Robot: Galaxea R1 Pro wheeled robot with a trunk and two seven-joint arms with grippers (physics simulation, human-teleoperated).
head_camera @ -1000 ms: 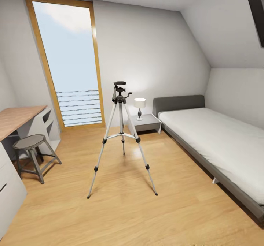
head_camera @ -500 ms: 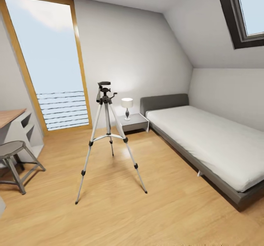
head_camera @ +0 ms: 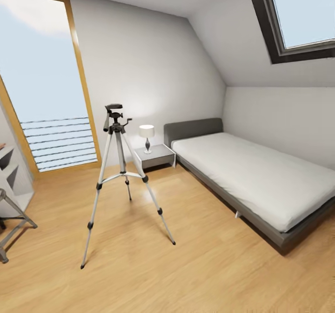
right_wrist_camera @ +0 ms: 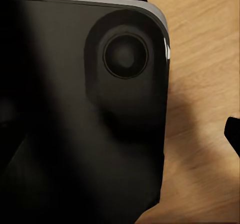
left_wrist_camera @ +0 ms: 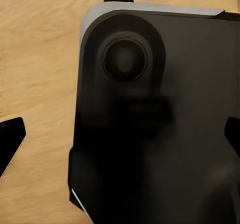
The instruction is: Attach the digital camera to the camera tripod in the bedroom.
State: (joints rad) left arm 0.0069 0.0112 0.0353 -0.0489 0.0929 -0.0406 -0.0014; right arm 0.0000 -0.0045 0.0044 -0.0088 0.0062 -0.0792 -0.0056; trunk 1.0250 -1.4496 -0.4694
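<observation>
A white bedroom [head_camera: 153, 61] with a sloped ceiling and light wood floor [head_camera: 195, 266] spreads before the head camera. A tall wood-framed window [head_camera: 42, 85] fills the left wall, a dark-framed skylight [head_camera: 298, 17] the slope at right. A grey-framed low bed [head_camera: 251, 178] lies along the right wall, a grey nightstand [head_camera: 155, 156] with a small white lamp [head_camera: 147, 137] at its head. The camera tripod [head_camera: 118, 178] stands upright on the floor between window and bed, three silver legs splayed, black joints and feet, black pan head with handle on top. In both wrist views, dark fingertips [left_wrist_camera: 10, 144] [right_wrist_camera: 233, 134] edge the frame over the robot's black base [left_wrist_camera: 160, 119] [right_wrist_camera: 80, 119] and wood floor; whether either gripper's jaws are apart cannot be told.
</observation>
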